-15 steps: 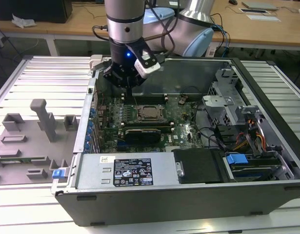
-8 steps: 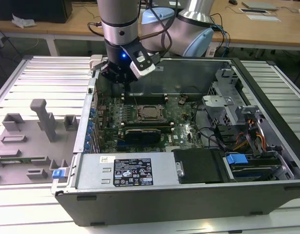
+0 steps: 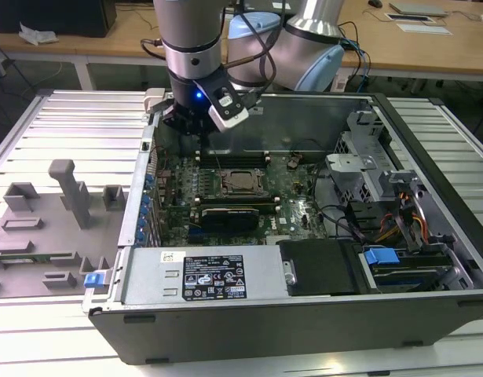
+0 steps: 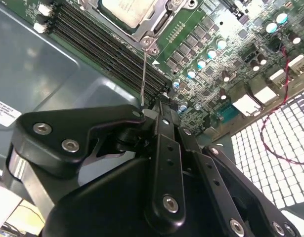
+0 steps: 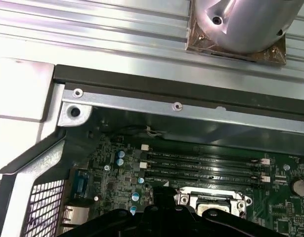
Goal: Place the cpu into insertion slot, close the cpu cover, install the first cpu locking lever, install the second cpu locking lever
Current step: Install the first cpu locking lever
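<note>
1. The gripper hangs low inside the computer case. It is over the board corner beyond the memory slots, toward the exterior view's left of the insertion slot. Its fingers are together.
2. A thin silver rod, judged to be a cpu locking lever, rises from a corner of the insertion slot and ends right at the gripper's tip. It is not gripped; whether it is touching cannot be made out. Judgement: the arm sits here because the lever's free end is here. The lever stands raised, not latched.
3. The cpu lies flat in the insertion slot, pale face up, near the middle of the green board.
4. The cpu cover appears folded down around the chip, which shows through its window. Judgement: the placing and cover steps are done, and lever work is in hand.
5. Containers: the computer case lies on its side, open upward, on the slatted table. It holds:
   - the green board;
   - a labelled power supply along the near wall;
   - a grey drive cage at the exterior view's right;
   - a cable bundle just beside the cage.
6. A grey fixture tray sits beside the case at the exterior view's left and carries upright blocks. What its recesses hold is not discernible.
</note>
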Controlling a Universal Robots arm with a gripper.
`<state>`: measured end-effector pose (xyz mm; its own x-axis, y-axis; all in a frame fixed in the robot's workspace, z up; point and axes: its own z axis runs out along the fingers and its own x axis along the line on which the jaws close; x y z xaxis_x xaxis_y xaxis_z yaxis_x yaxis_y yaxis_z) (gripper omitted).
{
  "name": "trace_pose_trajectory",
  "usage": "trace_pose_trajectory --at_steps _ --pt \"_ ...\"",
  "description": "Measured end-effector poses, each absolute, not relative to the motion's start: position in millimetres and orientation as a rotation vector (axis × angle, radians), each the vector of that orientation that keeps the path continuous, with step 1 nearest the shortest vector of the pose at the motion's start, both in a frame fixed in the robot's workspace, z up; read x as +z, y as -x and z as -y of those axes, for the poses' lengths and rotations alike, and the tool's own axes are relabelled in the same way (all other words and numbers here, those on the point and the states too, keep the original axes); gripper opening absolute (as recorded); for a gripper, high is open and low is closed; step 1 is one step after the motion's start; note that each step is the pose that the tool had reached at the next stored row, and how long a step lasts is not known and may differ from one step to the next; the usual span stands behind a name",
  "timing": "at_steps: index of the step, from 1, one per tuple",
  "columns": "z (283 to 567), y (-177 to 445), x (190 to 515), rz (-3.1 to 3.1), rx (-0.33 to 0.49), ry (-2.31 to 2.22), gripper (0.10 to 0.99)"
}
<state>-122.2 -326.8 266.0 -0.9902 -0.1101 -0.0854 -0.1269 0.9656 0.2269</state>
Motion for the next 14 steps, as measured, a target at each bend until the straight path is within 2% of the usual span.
trace_pose_trajectory --at_steps 14 --pt "327.3 96.8 255.6 -3.039 0.381 0.183 0.106"
